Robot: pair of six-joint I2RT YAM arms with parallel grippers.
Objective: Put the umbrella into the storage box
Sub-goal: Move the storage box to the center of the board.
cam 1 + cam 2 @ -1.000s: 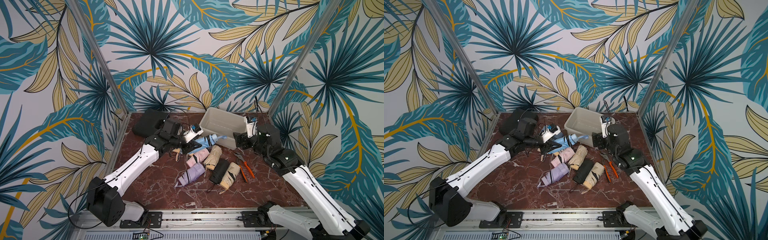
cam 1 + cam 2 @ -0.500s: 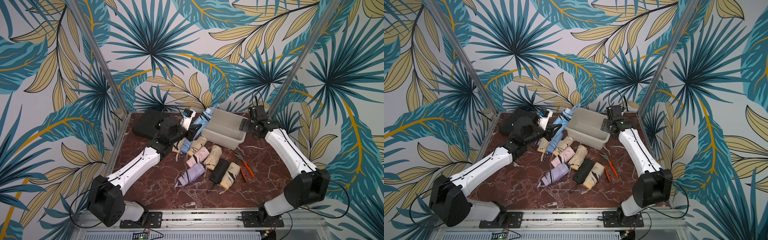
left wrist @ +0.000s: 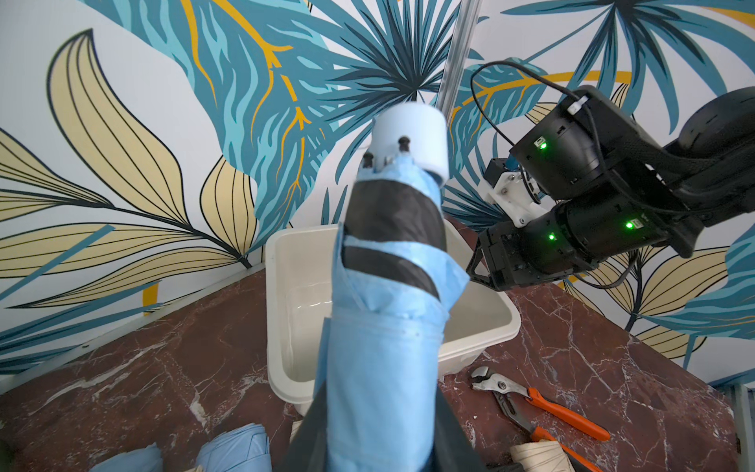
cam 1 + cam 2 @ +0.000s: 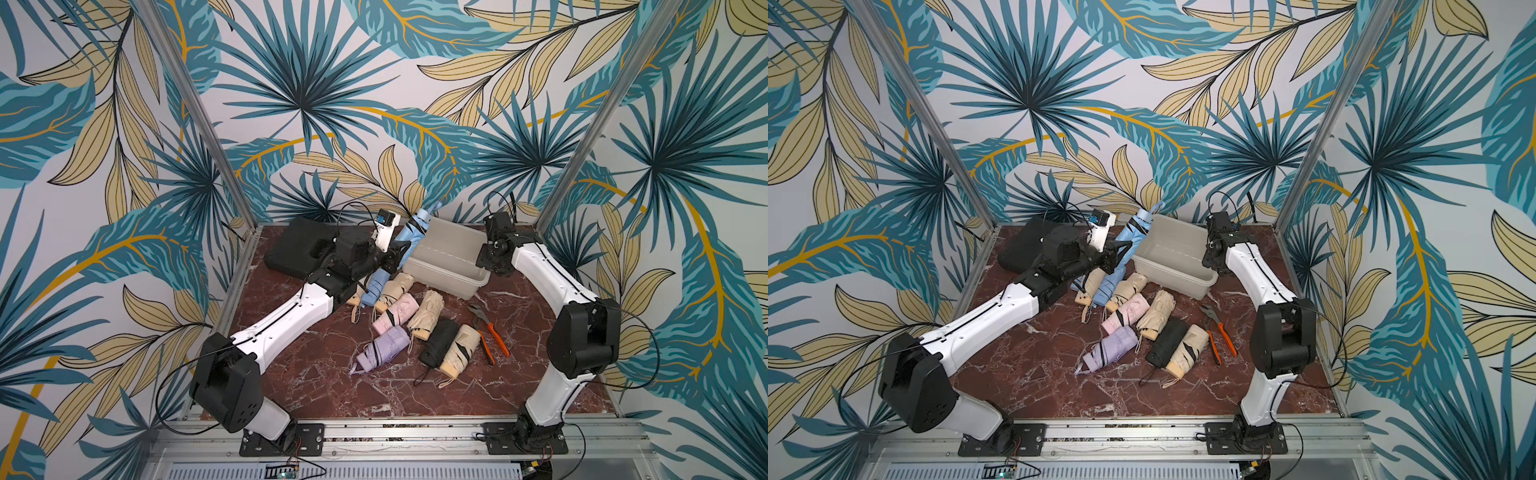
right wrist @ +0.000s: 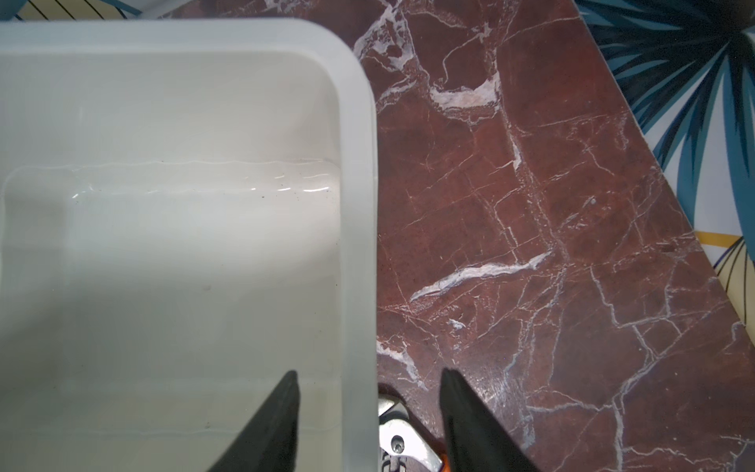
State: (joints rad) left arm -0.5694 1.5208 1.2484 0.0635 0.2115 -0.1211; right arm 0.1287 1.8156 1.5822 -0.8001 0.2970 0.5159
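- The left gripper (image 4: 394, 254) is clamped around the light-blue umbrella (image 4: 412, 233), roughly at mid-length.
- That umbrella is tilted, with its capped end raised toward the far wall. It sits just beside the left end of the storage box (image 4: 453, 281) and is not inside it.
- In the left wrist view, the umbrella (image 3: 384, 327) runs up in front of the box's opening. A dark strap is wrapped around its upper part.
- More light-blue fabric shows below the gripper at the left edge of the pile. Whether it belongs to the held umbrella cannot be told.
- The storage box stands at the far side of the marble table (image 4: 332, 395), right of centre.
- The right gripper (image 5: 367, 374) is at the box's right end with its jaws apart. One finger (image 5: 278, 412) is inside the box and the other is outside.
- The rim (image 5: 359, 204) passes between the fingers, with a gap on each side, so this gripper grips nothing.
- Folded umbrellas lie side by side near the box on the table. Among them are a pink umbrella (image 4: 395, 312), a lilac umbrella (image 4: 384, 347), a black umbrella (image 4: 438, 343) and several beige umbrellas (image 4: 426, 313).
- Orange-handled pliers (image 4: 489, 334) lie on the table just right of the pile.
- A black case (image 4: 293, 249) sits at the far left corner, behind the left arm's wrist.
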